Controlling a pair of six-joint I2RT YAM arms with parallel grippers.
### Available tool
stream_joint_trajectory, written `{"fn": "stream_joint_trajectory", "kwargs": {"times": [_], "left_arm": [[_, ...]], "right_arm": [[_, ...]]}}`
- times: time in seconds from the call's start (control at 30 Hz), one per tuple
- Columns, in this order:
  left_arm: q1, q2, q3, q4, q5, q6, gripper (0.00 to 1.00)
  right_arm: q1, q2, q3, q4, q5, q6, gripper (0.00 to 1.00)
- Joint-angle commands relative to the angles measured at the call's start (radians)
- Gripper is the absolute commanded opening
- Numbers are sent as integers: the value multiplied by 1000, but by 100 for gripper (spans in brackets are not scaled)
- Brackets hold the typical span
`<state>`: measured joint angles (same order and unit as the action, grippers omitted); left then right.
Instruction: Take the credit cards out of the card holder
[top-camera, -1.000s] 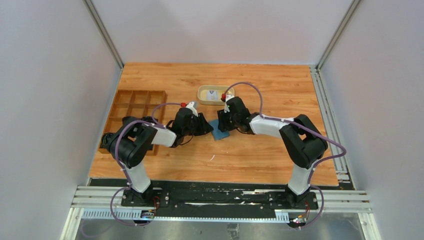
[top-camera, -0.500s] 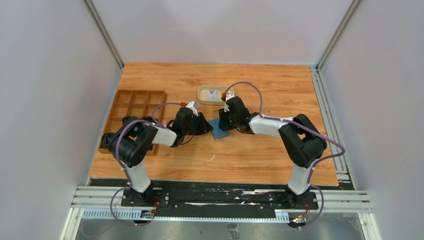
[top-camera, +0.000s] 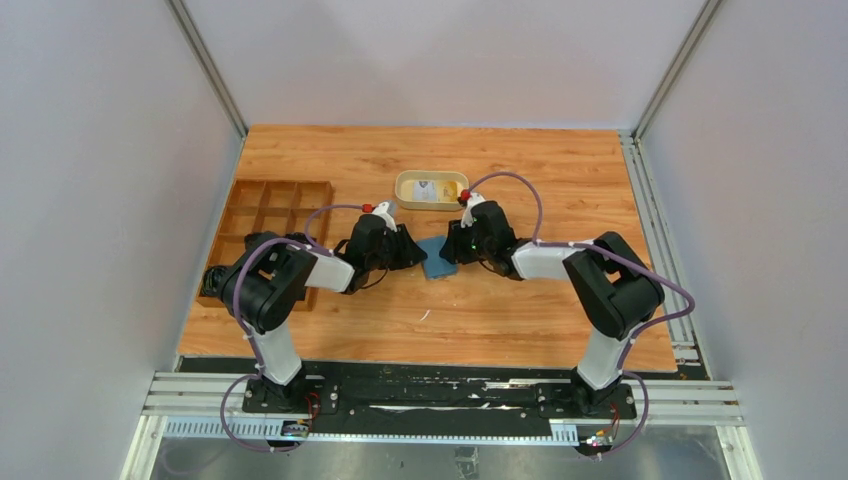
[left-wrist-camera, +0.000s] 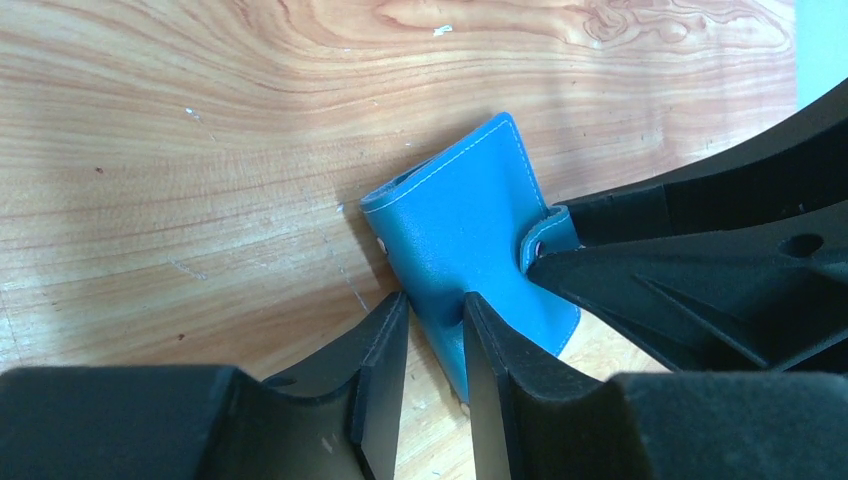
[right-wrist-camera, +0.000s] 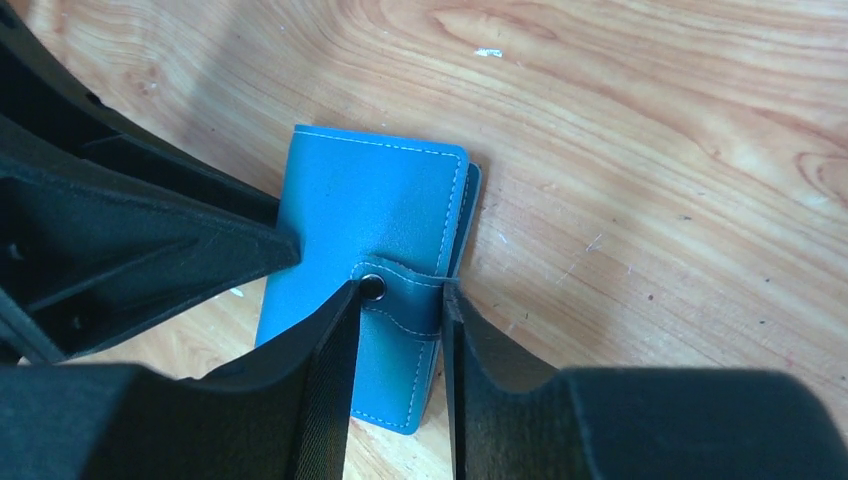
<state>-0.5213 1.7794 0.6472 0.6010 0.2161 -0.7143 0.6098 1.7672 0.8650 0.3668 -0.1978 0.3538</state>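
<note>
Card holder (right-wrist-camera: 370, 215), interior: hidden; the cover is folded shut with the snap tab (right-wrist-camera: 412, 302) across it, so neither pockets nor contents can be seen.
Card holder, top view: only a small blue patch shows between the two gripper heads; the rest is covered.
Card holder, near corner: lost between and beneath the fingers of the left gripper (left-wrist-camera: 435, 300).
Card holder, tab side: its edges run under the fingers of the right gripper (right-wrist-camera: 400, 290); whether the pads press the tab cannot be told.
Tray (top-camera: 400, 188), contents: one pale item (top-camera: 425, 190) with a dark mark and a yellow one beside it, too small to identify.
Compartment box (top-camera: 275, 200): near end hidden behind the left arm.
</note>
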Motion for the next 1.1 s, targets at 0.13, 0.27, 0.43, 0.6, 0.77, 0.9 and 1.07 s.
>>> {"fn": "stream_joint_trajectory", "kwargs": {"times": [0.13,0.27,0.43,0.6,0.77,0.9,1.07], "left_arm": [[-13,41,-3,-50,-11,20,34],[-13,46,-4,-50,-11,22,34],[-13,44,-2,-50,-12,26,33],[-13,49,17,-68,-13,39,33],[-13,42,69,-166,-35,95,32],[-13,33,119,-251,-51,147,28],[-13,29,154,-314,-72,180,21]], "right_arm": [[-80,-1,-117,317,-324,189,0],[-111,35,-154,499,-435,279,0],[-86,-43,-156,370,-344,139,19],[-25,-150,-88,53,-153,-107,28],[17,-194,-62,-76,-37,-272,42],[56,-198,-21,-183,21,-395,48],[58,-153,9,-235,40,-481,48]]}}
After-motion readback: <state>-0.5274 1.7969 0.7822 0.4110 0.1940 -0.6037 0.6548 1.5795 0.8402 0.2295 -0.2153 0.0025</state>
